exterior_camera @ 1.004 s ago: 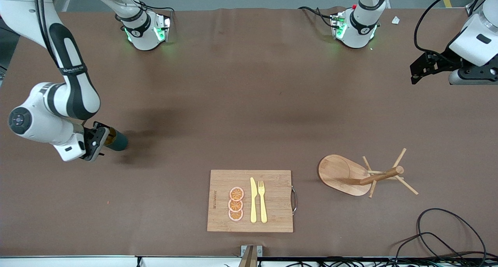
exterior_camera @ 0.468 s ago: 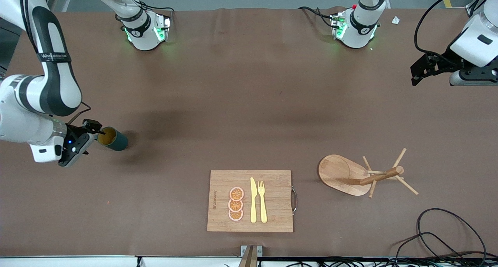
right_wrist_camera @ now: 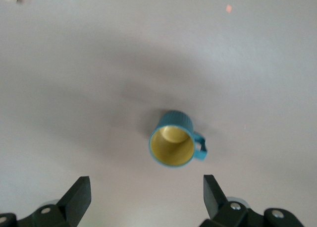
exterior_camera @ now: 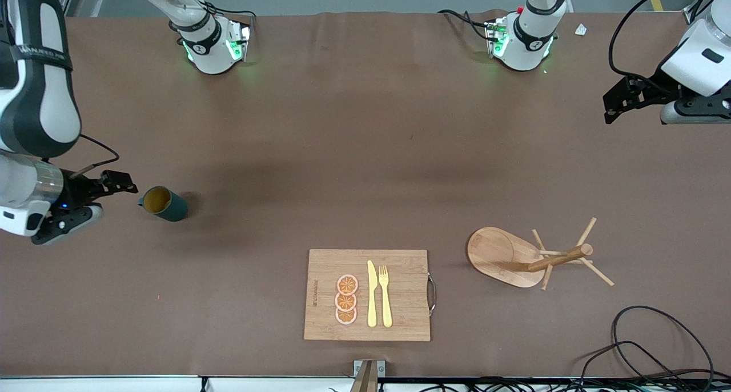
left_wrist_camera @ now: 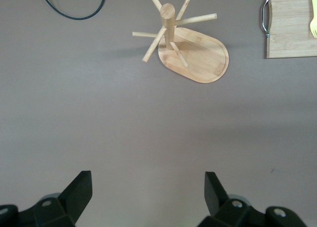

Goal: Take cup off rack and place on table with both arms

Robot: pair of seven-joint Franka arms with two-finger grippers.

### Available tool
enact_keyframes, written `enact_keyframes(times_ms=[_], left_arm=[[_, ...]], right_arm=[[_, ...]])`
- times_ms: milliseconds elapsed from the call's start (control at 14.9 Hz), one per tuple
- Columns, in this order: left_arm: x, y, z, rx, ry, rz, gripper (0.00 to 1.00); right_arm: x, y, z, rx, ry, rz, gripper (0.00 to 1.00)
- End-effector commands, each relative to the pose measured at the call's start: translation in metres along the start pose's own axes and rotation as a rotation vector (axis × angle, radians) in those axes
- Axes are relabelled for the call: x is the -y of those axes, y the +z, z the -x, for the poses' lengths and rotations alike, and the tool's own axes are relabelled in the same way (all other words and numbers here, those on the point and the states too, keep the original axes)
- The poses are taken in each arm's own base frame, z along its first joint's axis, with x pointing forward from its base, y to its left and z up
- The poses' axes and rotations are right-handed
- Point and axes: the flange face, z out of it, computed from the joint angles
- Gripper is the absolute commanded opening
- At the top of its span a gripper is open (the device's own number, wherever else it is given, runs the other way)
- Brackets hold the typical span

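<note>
My right gripper [exterior_camera: 111, 182] hangs wide open and empty beside the cup [exterior_camera: 163, 203], which stands upright on the table [exterior_camera: 354, 152], well apart from the rack [exterior_camera: 514, 256]. Best to lift straight clear, avoiding the rim. Left gripper [exterior_camera: 619, 100] waits open, empty.

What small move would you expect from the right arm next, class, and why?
Probably a retreat toward its base: the cup stands upright on the table, off the rack, and the right tool is open beside it, holding nothing. The left tool waits open.
</note>
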Motion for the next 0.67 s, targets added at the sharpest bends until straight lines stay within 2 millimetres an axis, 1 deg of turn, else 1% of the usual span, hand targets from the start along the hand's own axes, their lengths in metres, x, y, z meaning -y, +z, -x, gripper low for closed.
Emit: enact_keyframes(times_ms=[0,134,201,335,468,602], left_arm=[[-0.008,-0.019,0.0,-0.025,0.011,0.009,1.0],[-0.008,-0.018,-0.001,-0.024,0.011,0.007,1.0],[-0.006,-0.018,-0.001,-0.025,0.009,0.005,1.0],[-0.005,-0.021,-0.001,-0.03,0.009,0.005,1.0],[-0.004,-0.021,-0.001,-0.029,0.007,0.005,1.0],[-0.004,-0.02,-0.002,-0.028,0.007,0.006,1.0]], right_arm=[[0.012,-0.033,0.017,0.0,0.246,0.041,1.0],[0.026,-0.052,0.023,-0.009,0.301,0.114,1.0],[0.031,-0.062,0.027,-0.025,0.315,0.122,1.0],[0.035,-0.076,0.035,-0.037,0.332,0.124,1.0],[0.042,-0.097,0.047,-0.053,0.335,0.124,1.0],[0.044,-0.115,0.057,-0.044,0.344,0.118,1.0]])
